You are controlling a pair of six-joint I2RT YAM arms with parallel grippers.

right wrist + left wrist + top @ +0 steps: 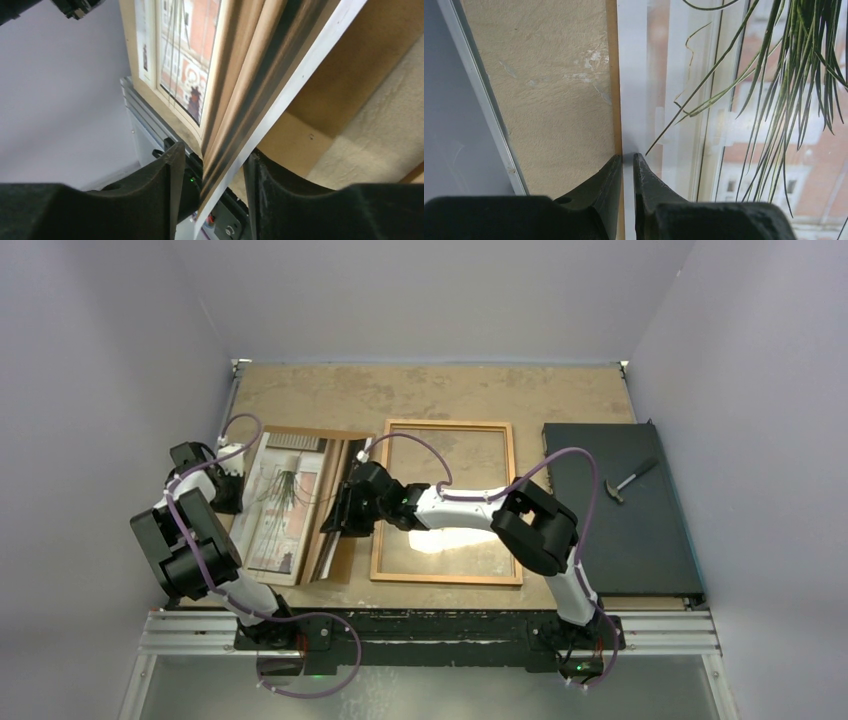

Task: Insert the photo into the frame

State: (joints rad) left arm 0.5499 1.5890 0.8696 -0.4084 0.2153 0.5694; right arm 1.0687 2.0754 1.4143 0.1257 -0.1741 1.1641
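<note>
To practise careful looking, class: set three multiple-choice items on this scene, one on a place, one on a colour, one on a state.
1. The hammer lies: A on the black slab; B inside the frame; C on the photo.
2. The frame is: A black; B orange-brown; C white.
3. The left end effector is: A wide open; B slightly open over the photo's edge; C out of view.
Answers: 1 A, it rests on the slab right of the frame; 2 B, its wooden rails show that; 3 B, its fingers are slightly apart over the photo's white border.
</note>
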